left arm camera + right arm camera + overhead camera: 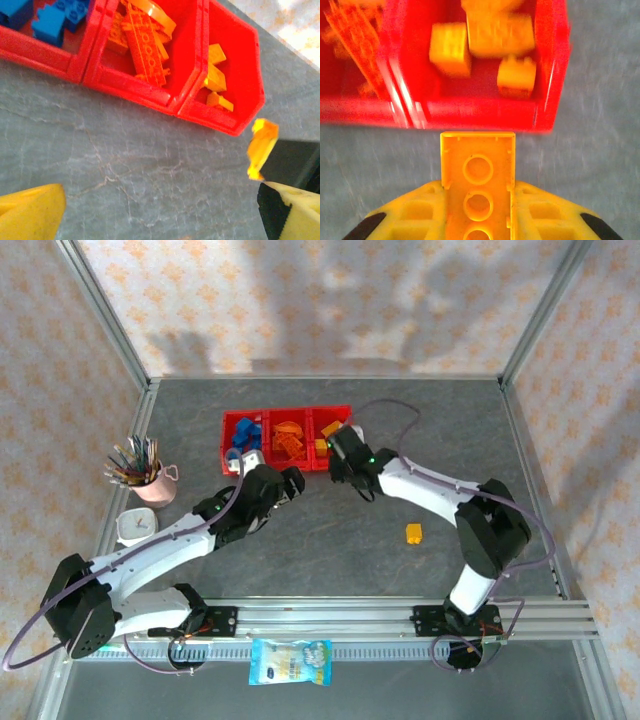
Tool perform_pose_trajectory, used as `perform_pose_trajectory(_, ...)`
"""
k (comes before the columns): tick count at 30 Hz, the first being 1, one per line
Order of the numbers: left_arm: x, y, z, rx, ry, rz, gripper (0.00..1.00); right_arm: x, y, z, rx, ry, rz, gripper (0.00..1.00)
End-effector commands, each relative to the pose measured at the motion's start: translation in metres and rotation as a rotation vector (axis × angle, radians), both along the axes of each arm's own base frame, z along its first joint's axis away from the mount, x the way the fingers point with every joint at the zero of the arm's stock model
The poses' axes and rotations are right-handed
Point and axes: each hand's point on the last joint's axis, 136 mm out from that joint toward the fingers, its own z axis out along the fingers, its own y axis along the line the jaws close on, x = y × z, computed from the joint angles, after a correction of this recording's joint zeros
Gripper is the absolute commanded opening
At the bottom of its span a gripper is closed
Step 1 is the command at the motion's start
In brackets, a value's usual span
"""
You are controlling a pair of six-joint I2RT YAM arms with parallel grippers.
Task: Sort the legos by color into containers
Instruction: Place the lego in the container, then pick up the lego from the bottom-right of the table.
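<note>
The containers are one red tray (300, 410) with three compartments in a row. Blue legos (243, 435) lie in its left one, orange legos (288, 438) in the middle, yellow legos (324, 445) on the right. My right gripper (477, 210) is shut on a long yellow lego (477, 160), hollow underside up, just in front of the near wall (470, 107) of the yellow compartment. In the top view that gripper (338, 443) is at the tray's right end. My left gripper (293, 480) hangs open over bare table in front of the tray (130, 90). Another yellow lego (414, 533) lies alone on the table.
A pink cup (152, 485) full of pens stands at the left, with a small white round object (135, 527) in front of it. A blue-and-white packet (290, 660) lies below the rail at the near edge. Metal frame posts border the table.
</note>
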Motion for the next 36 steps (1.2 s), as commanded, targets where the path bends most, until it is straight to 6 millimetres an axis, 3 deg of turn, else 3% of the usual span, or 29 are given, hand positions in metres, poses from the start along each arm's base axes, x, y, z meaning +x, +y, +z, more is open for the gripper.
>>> perform_pose_trajectory(1,0.012,0.005,0.018,0.026,-0.039,-0.021,0.99,0.031,0.001,0.002,-0.062,-0.049,-0.011,0.27)
perform_pose_trajectory(9,0.041,0.005,0.029,0.065,-0.048,-0.038,0.99,0.103,0.011,0.005,-0.07,-0.097,-0.044,0.27)
perform_pose_trajectory(14,0.05,-0.001,0.03,0.065,-0.046,-0.056,0.99,0.129,0.007,0.002,-0.095,-0.102,-0.077,0.35)
perform_pose_trajectory(16,0.052,-0.003,0.03,0.064,-0.045,-0.063,0.99,0.132,0.007,0.01,-0.093,-0.106,-0.078,0.42)
perform_pose_trajectory(23,0.05,-0.003,0.031,0.058,-0.044,-0.071,0.99,0.119,0.006,0.048,-0.037,-0.148,-0.044,0.54)
perform_pose_trajectory(27,0.043,-0.004,0.033,0.03,-0.045,-0.084,0.99,0.095,-0.008,0.064,-0.008,-0.158,-0.052,0.57)
perform_pose_trajectory(31,0.032,-0.009,0.025,-0.021,-0.03,-0.105,0.99,0.065,-0.03,0.064,0.011,-0.137,-0.083,0.62)
perform_pose_trajectory(36,0.016,-0.02,0.014,-0.05,-0.011,-0.132,0.99,0.025,-0.062,0.05,0.014,-0.092,-0.132,0.67)
